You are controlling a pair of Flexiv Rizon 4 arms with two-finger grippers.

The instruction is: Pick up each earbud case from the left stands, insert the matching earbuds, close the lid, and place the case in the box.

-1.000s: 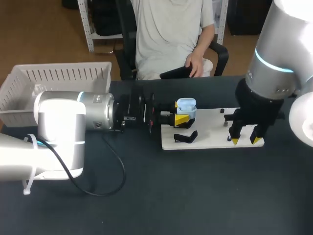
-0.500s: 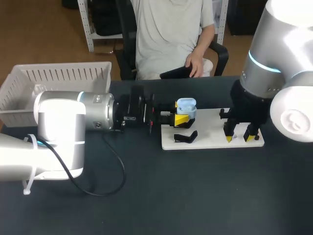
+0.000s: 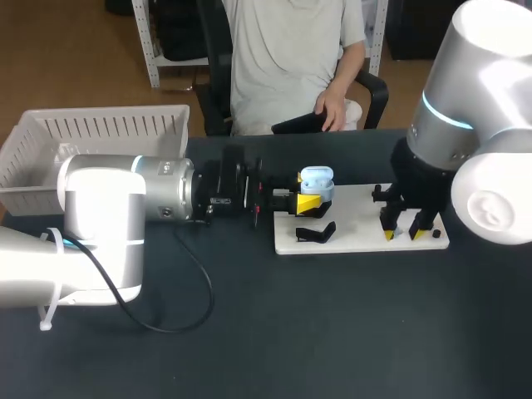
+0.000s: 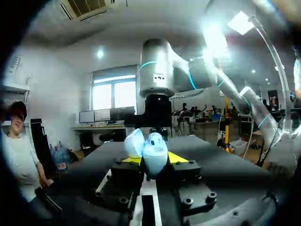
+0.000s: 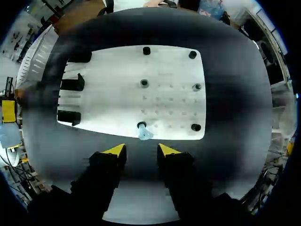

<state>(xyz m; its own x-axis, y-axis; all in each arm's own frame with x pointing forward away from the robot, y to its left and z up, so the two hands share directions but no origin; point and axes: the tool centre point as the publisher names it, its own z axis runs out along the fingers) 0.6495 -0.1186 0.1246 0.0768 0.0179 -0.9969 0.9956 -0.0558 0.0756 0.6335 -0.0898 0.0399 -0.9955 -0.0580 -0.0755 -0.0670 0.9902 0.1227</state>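
A light blue earbud case (image 3: 317, 181) with its lid up hangs over the left end of the white board (image 3: 359, 218). My left gripper (image 3: 309, 202) is shut on it. In the left wrist view the case (image 4: 154, 153) sits between the yellow tips of that gripper (image 4: 154, 159), its lid (image 4: 134, 142) tilted aside. My right gripper (image 3: 402, 234) stands open, low over the board's right end. In the right wrist view a pale blue earbud (image 5: 144, 133) rests on a peg just ahead of the gap between the right gripper's (image 5: 141, 149) fingers, untouched.
A white slatted basket (image 3: 50, 137) stands at the back left. A black stand (image 3: 316, 233) sits on the board's left part, and more black stands (image 5: 71, 85) show in the right wrist view. Small black pegs (image 5: 195, 127) dot the board (image 5: 169, 101).
My right gripper has shifted left and slightly back over the board, coming down near the earbud peg, and its fingers stand a little closer together. The left arm and the case have not moved.
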